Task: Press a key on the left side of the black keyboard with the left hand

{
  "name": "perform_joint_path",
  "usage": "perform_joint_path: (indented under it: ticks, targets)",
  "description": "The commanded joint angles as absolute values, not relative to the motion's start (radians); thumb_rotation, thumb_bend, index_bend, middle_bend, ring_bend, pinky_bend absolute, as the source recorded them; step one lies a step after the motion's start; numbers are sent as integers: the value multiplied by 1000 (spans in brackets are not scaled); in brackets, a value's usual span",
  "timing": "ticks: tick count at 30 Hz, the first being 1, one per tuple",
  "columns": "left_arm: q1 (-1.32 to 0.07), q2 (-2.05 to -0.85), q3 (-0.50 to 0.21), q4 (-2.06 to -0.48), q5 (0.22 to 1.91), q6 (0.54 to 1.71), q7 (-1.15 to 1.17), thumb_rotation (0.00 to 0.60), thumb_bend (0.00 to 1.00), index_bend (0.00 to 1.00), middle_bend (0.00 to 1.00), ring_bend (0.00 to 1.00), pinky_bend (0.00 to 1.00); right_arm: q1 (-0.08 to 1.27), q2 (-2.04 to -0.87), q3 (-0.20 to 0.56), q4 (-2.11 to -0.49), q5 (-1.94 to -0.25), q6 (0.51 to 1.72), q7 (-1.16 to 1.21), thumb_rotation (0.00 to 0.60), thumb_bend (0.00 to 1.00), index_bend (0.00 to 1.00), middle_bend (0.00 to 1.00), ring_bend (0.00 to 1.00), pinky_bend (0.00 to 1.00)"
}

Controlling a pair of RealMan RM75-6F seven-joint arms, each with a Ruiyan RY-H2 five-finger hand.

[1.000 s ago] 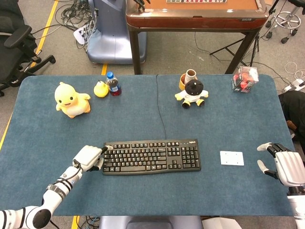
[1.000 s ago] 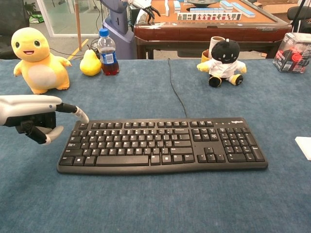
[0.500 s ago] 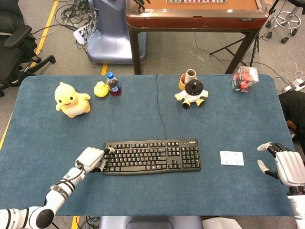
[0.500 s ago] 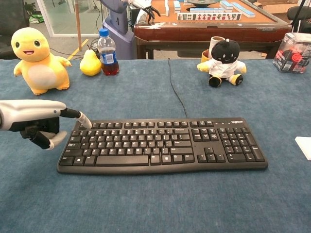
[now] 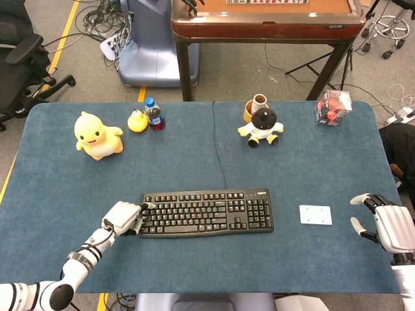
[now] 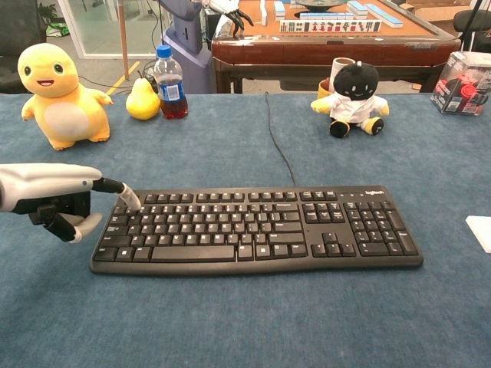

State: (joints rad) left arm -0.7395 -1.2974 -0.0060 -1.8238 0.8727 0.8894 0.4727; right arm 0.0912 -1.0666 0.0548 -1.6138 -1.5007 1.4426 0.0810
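The black keyboard point(image 5: 207, 212) point(image 6: 261, 230) lies at the table's front centre. My left hand point(image 5: 123, 217) point(image 6: 54, 201) sits just off its left end, one finger stretched out and the others curled in on nothing. That fingertip point(image 6: 132, 202) point(image 5: 149, 205) comes down on a key in the keyboard's upper-left corner. My right hand point(image 5: 382, 223) hovers at the table's right edge with fingers apart and nothing in it; only the head view shows it.
A big yellow duck toy point(image 5: 97, 135) point(image 6: 61, 92), a small yellow toy point(image 5: 137, 121) and a bottle point(image 5: 154, 114) point(image 6: 169, 82) stand back left. A black-and-white plush point(image 5: 262, 126) and red box point(image 5: 333, 107) stand behind. A white card point(image 5: 315, 214) lies right; the keyboard cable point(image 5: 219, 149) runs back.
My left hand has drawn slightly back toward me and lowered, bringing the stretched-out fingertip from above the keyboard's corner down onto the keys. The right hand stayed still.
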Motion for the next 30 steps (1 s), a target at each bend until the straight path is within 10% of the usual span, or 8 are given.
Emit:
perform_joint_path:
  ticks: [1,30]
  targets:
    - [-741,-1298,-2,-1822,870,895,476,600,639,202,1000,1000,1000,92,-1067,55,-1614,-1500,1441,80,600,313,433,420,357,559]
    - [-734,-1259,9,-1874,890,974,477,600,634,201,1000,1000,1000,91,-1066,56,-1614,-1497,1440,83,600,313,433,420,356,559]
